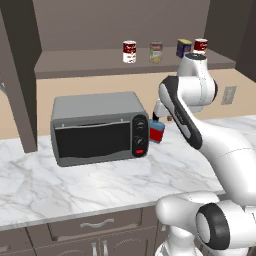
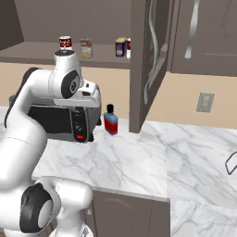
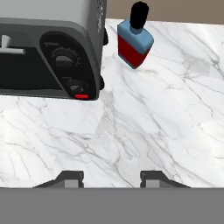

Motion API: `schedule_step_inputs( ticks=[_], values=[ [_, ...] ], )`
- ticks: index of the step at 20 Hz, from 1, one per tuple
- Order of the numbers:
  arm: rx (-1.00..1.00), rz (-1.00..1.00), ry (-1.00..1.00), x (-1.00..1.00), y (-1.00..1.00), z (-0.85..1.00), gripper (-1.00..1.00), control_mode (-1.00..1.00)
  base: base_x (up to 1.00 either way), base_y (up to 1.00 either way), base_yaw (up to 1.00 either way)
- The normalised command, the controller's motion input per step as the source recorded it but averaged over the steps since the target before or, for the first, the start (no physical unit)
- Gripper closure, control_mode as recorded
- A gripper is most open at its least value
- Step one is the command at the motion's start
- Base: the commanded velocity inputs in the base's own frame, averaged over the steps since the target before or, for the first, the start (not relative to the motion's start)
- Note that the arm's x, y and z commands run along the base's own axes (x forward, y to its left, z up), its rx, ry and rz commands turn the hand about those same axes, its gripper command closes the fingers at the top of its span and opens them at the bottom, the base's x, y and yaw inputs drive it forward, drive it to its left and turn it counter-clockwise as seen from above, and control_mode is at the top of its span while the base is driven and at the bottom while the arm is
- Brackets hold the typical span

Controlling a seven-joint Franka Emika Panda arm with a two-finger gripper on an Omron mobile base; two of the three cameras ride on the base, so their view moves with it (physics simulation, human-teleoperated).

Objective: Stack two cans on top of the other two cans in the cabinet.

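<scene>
Four small cans stand in a row on the shelf of the dark brown cabinet [image 1: 90, 64]. From the left they are a red-over-white can [image 1: 129, 52] [image 2: 65, 42], a cream-green can [image 1: 156, 52] [image 2: 86, 47], a blue-and-yellow can [image 1: 183, 48] [image 2: 120, 46] and a second red-over-white can [image 1: 200, 45], which the cabinet door half hides in the right base view. None is stacked. My gripper [image 3: 111, 178] hangs open well below the shelf, over the marble counter, with nothing between its fingertips [image 3: 71, 177].
A grey toaster oven [image 1: 97, 127] [image 3: 48, 48] sits on the marble counter [image 1: 100, 185]. A blue-and-red bottle [image 1: 156, 132] [image 2: 110, 119] [image 3: 134, 40] stands just to its right. The open cabinet door [image 2: 150, 55] juts out right of the cans. Drawer fronts [image 1: 95, 225] run below the counter edge.
</scene>
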Motion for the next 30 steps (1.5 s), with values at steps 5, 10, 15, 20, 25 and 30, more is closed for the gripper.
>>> schedule_step_inputs(
  ticks=[5,10,15,20,25,30],
  values=[
    [0.00,0.00,0.00,-0.09,0.00,-0.02,-1.00,-1.00,0.00,0.00,0.00],
    [0.00,0.00,-0.32,-0.31,0.01,-0.02,-1.00,-1.00,0.00,0.00,0.00],
    [0.07,0.00,-0.40,-0.19,0.01,0.21,-1.00,-1.00,0.00,0.00,0.00],
    [0.03,-0.04,-0.21,-0.01,0.09,0.34,-1.00,-1.00,0.00,0.00,0.00],
    [0.03,0.00,-0.19,0.01,0.08,0.44,-1.00,-1.00,0.00,0.00,0.00],
    [0.01,0.00,-0.06,0.09,0.03,0.55,-1.00,-1.00,0.00,0.00,0.00]
  ],
)
